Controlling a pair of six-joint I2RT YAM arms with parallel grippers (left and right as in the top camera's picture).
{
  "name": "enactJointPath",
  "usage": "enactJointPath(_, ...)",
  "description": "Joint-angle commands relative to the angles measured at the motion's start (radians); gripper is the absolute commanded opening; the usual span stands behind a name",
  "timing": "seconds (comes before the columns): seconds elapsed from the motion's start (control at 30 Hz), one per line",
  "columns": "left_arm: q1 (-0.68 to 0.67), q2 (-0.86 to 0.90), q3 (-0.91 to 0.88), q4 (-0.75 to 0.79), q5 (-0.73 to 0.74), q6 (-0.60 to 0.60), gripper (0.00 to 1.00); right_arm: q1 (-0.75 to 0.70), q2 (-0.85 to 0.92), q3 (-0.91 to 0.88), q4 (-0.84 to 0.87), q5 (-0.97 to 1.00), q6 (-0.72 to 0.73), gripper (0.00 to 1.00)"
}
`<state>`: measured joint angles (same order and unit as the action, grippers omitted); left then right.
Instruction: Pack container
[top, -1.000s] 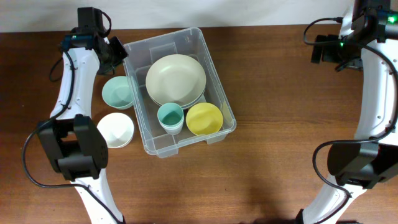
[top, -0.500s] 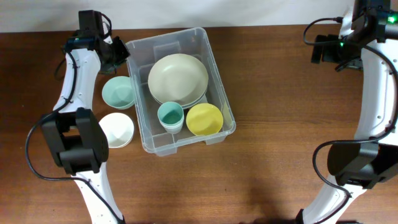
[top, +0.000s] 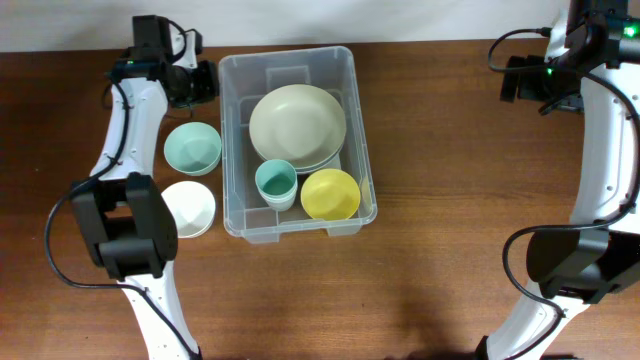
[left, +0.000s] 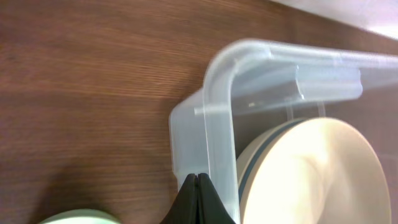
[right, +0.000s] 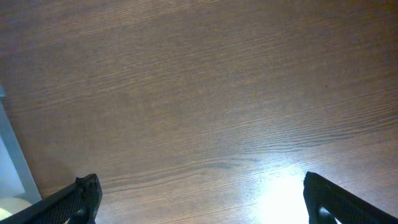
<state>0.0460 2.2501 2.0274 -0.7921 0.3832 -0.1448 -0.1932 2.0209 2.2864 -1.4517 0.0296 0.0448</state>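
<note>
The clear container (top: 288, 54) stands left of the table's middle, squared to the table. In it lie stacked cream plates (top: 297, 124), a teal cup (top: 275, 183) and a yellow bowl (top: 330, 193). My left gripper (top: 207, 83) is shut with nothing held. In the left wrist view its tips (left: 198, 178) press against the outside of the container's (left: 217, 93) far left corner, beside the plates (left: 311, 174). My right gripper (top: 518, 80) hangs open at the far right. In the right wrist view it (right: 199, 190) is over bare wood.
A mint bowl (top: 192, 148) and a white bowl (top: 188, 208) sit on the table just left of the container. The mint bowl's rim (left: 74, 218) shows at the bottom of the left wrist view. The table's back edge runs behind the container.
The container has turned from tilted to square with the table, its far end swinging right. My shut left gripper moved right along with that corner. The right arm stayed still.
</note>
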Motion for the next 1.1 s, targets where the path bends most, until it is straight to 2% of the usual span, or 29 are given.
enactJointPath(0.0,-0.042,0.009,0.003,0.007,0.059,0.072,0.01,-0.004,-0.003,-0.003,0.000,0.005,-0.003,0.99)
enactJointPath(0.17,-0.048,0.009,0.003,0.023,0.053,0.071,0.01,-0.004,-0.003,-0.003,0.000,0.005,-0.003,0.99)
enactJointPath(0.3,-0.032,0.009,0.003,0.017,-0.045,0.035,0.09,-0.004,-0.003,-0.003,0.000,0.005,-0.003,0.99)
enactJointPath(0.43,0.009,0.009,0.003,-0.032,-0.140,-0.035,0.11,-0.004,-0.003,-0.003,0.000,0.005,-0.003,0.99)
enactJointPath(0.57,0.066,0.009,0.002,-0.129,-0.145,-0.143,0.15,-0.004,-0.003,-0.003,0.000,0.006,-0.003,0.99)
enactJointPath(0.63,0.090,0.009,0.002,-0.173,-0.145,-0.182,0.22,-0.004,-0.003,-0.003,0.000,0.005,-0.003,0.99)
enactJointPath(0.77,0.119,0.012,0.002,-0.256,-0.145,-0.183,0.46,-0.004,-0.003,-0.003,0.000,0.005,-0.003,0.99)
enactJointPath(0.83,0.123,0.014,0.002,-0.294,-0.145,-0.179,0.55,-0.004,-0.003,-0.003,0.000,0.005,-0.003,0.99)
enactJointPath(0.9,0.122,0.023,0.002,-0.325,-0.145,-0.153,0.59,-0.004,-0.003,-0.003,0.000,0.005,-0.003,0.99)
enactJointPath(1.07,0.122,0.026,0.002,-0.402,-0.172,-0.154,0.59,-0.004,-0.003,-0.003,0.000,0.005,-0.003,0.99)
